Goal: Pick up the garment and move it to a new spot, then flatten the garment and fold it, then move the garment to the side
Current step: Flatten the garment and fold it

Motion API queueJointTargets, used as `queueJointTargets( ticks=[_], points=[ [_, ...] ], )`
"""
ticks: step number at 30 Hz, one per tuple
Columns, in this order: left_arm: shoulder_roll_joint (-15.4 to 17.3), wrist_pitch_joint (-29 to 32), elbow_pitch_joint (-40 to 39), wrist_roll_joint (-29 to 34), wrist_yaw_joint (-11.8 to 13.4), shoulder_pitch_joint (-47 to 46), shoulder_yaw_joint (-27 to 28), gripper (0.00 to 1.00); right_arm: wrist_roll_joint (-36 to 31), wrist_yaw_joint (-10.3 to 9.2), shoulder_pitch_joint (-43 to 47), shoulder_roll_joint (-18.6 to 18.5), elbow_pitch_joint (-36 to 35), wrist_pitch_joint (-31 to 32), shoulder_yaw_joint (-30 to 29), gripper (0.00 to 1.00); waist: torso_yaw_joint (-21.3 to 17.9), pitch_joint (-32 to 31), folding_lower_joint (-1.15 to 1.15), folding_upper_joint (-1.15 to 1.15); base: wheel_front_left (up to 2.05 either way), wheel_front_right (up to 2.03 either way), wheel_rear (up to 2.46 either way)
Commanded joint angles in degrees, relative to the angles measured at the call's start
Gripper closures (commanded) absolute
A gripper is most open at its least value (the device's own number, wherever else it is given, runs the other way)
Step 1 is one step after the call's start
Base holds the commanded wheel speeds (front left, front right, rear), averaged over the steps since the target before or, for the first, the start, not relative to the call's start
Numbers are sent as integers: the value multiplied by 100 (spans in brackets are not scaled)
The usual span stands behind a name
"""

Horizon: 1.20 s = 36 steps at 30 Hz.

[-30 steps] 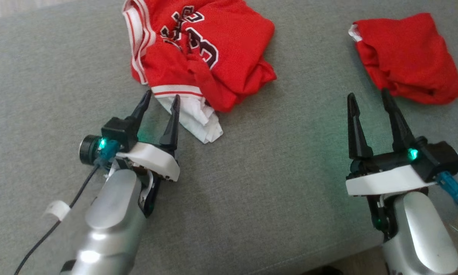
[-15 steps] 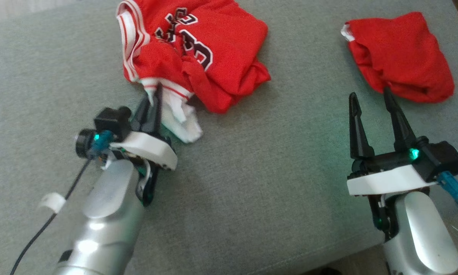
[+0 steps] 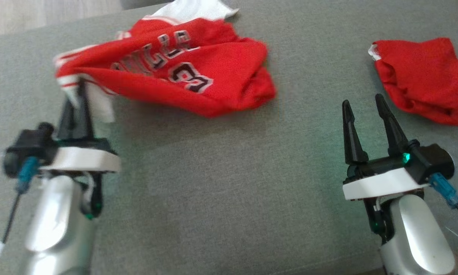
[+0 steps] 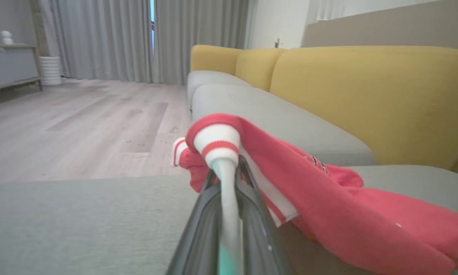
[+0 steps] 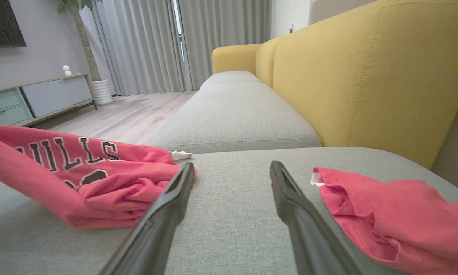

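Note:
The garment is a red basketball jersey with dark lettering and white-and-red striped trim, stretched out across the grey cushion. My left gripper is shut on its striped white edge at the jersey's left end, holding that end up off the cushion. In the right wrist view the jersey trails away to the left. My right gripper stands open over bare cushion at the lower right, its fingers holding nothing.
A second red garment lies folded at the right, just beyond my right gripper. The grey cushion ends at the top left, with wooden floor past it. A yellow sofa back rises behind.
My left gripper closed on the jersey's striped white edge, then pulled it up and to the left, stretching the bunched jersey out. The head camera shifted. The right gripper stayed open.

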Motion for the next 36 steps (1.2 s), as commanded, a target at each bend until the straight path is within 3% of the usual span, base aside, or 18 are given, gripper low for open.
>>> queueJointTargets(
  ticks=[1, 7, 8, 9, 15, 24, 30, 36],
  points=[
    [249, -69, -261, 23, 63, -93, 321, 100, -1, -5, -100, -3, -130, -37, 140, 0, 27, -7, 0, 0, 0, 0, 0],
    [457, -69, -335, 47, 222, 11, 907, 100, -2, -5, -99, -3, -71, -37, 213, 0, 75, -3, 0, 0, 0, 0, 0],
    [455, -69, -315, 70, 235, 41, 946, 93, -6, -5, -97, -3, -57, -37, 219, 0, 83, -3, 0, 0, 0, 0, 0],
    [451, -69, -264, 106, 232, 75, 947, 0, -13, -5, -95, -3, -43, -37, 229, 0, 92, -6, 0, 0, 0, 0, 0],
    [267, -70, -275, 285, 205, 143, 890, 0, -87, -5, -66, -3, -3, -37, 178, 0, 216, -67, 0, 0, 0, 0, 0],
    [-331, -70, -1206, 562, -30, 685, 754, 0, -227, -5, 42, -3, -25, -37, 140, 0, 735, -338, 0, 0, 0, 0, 0],
    [-559, -70, -1787, 637, -178, 1272, 228, 0, -235, -5, 78, -3, 122, -37, 108, 0, 1246, -365, 0, 0, 0, 0, 0],
    [-593, -70, -1832, 487, -183, 1367, -383, 0, -138, -5, -483, -3, 550, 262, 47, 0, 1791, -228, 0, 0, 0, 0, 0]
  ],
)
